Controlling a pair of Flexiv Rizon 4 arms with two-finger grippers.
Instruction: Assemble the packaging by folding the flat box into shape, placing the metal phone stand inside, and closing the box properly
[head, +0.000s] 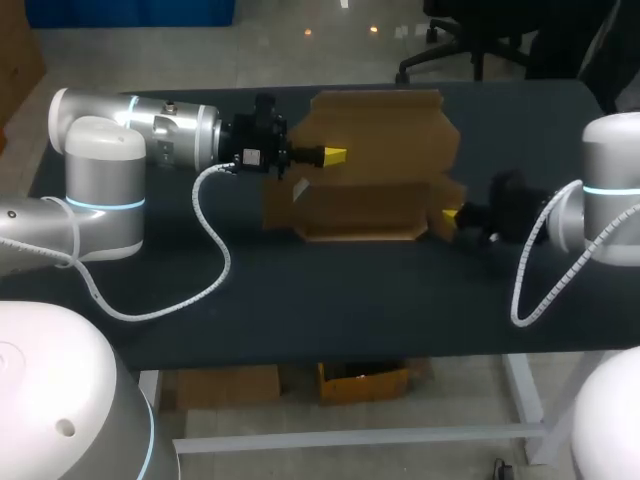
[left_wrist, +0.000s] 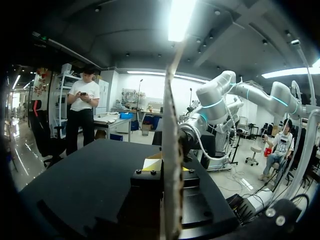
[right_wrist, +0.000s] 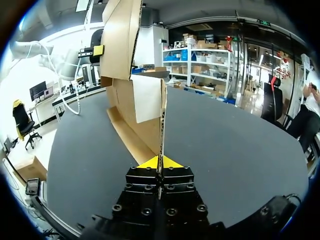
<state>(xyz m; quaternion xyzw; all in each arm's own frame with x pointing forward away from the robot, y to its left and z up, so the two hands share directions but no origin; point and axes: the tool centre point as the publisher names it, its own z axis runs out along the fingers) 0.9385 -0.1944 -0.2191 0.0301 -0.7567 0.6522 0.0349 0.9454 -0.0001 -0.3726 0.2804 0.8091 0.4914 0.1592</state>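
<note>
The brown cardboard box (head: 370, 175) stands partly folded at the table's far middle, its panels raised. My left gripper (head: 335, 153) comes in from the left and is shut on an upright panel, whose thin edge (left_wrist: 170, 150) runs between the yellow tips (left_wrist: 152, 165). My right gripper (head: 449, 215) is shut on a flap at the box's near right corner. In the right wrist view that flap's edge (right_wrist: 161, 125) rises straight from between the gripper (right_wrist: 160, 162) tips, with the rest of the box (right_wrist: 125, 65) ahead. No metal phone stand shows in any view.
The black table (head: 330, 300) carries only the box. My left arm's white cable (head: 215, 250) loops over the table's left half. My right arm's cable (head: 535, 285) hangs near the right edge.
</note>
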